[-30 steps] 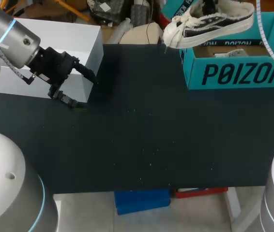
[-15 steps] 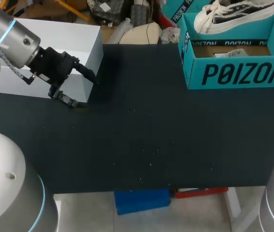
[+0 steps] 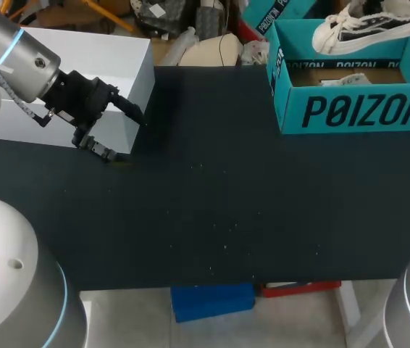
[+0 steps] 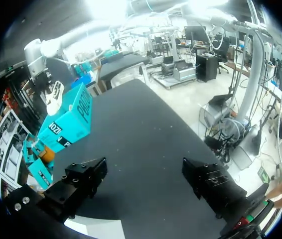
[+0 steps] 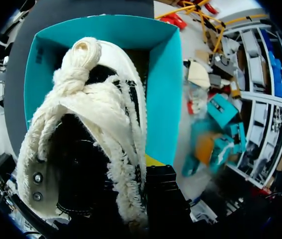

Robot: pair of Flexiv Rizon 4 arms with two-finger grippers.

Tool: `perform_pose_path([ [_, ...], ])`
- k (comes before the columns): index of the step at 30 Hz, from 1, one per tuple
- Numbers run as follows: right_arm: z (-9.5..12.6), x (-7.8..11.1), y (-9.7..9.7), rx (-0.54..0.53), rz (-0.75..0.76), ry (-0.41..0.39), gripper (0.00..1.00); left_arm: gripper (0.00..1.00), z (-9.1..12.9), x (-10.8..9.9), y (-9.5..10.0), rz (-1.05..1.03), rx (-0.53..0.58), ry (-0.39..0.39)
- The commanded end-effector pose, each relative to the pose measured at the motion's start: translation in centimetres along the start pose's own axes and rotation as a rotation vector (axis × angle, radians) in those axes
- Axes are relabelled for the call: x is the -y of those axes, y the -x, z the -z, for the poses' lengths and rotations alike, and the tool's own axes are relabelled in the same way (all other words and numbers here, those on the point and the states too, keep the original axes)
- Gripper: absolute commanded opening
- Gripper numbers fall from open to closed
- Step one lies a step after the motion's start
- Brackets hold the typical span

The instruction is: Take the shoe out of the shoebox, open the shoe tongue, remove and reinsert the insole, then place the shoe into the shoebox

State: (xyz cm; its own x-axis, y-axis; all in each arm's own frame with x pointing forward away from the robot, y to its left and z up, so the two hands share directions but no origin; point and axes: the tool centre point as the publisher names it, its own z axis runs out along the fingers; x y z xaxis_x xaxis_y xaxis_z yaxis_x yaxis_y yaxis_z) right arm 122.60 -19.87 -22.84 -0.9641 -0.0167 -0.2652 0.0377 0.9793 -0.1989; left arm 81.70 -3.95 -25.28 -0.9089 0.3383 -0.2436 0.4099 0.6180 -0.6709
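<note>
Shoe (image 3: 368, 25) hung over shoebox (image 3: 357, 112), upper right of frame, right gripper (image 5: 133, 172) clamped on its collar. Left gripper (image 3: 127, 136) spread apart, middle left, over worktop (image 3: 227, 203).

A black matte table (image 3: 219, 217) takes up most of the space before me, its top evenly lit and dusted with small pale specks. At its far left corner stands a plain white box (image 3: 118, 58), its near side grey in shade, with a soft shadow on the tabletop beside it
</note>
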Motion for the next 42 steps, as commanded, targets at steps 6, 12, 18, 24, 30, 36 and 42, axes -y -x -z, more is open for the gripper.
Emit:
perform_pose_path([
  [6,-6.8,-0.9,1.5,-0.02,-0.019,0.045,0.0,1.0,-0.1,0.0,0.0,0.0,0.003,0.003],
  [12,-9.9,-2.6,1.1,-0.034,-0.024,0.084,0.0,1.0,-0.1,0.0,0.0,0.0,0.003,0.003],
  [18,-12.3,-4.1,0.9,-0.055,-0.036,0.111,0.0,1.0,-0.1,0.0,0.0,0.0,0.003,0.003],
  [24,-13.9,-5.0,0.4,-0.075,-0.05,0.128,0.0,1.0,-0.1,0.0,0.0,0.0,0.003,0.003],
  [30,-15.1,-5.4,-0.1,-0.1,-0.066,0.131,0.0,1.0,-0.1,0.0,0.0,0.0,0.003,0.003],
  [36,-15.9,-6.0,-0.9,-0.113,-0.083,0.136,0.0,1.0,-0.1,0.0,0.0,0.0,0.003,0.003],
  [42,-16.6,-6.5,-1.3,-0.121,-0.093,0.141,0.0,1.0,-0.1,0.0,0.0,0.0,0.003,0.003],
])
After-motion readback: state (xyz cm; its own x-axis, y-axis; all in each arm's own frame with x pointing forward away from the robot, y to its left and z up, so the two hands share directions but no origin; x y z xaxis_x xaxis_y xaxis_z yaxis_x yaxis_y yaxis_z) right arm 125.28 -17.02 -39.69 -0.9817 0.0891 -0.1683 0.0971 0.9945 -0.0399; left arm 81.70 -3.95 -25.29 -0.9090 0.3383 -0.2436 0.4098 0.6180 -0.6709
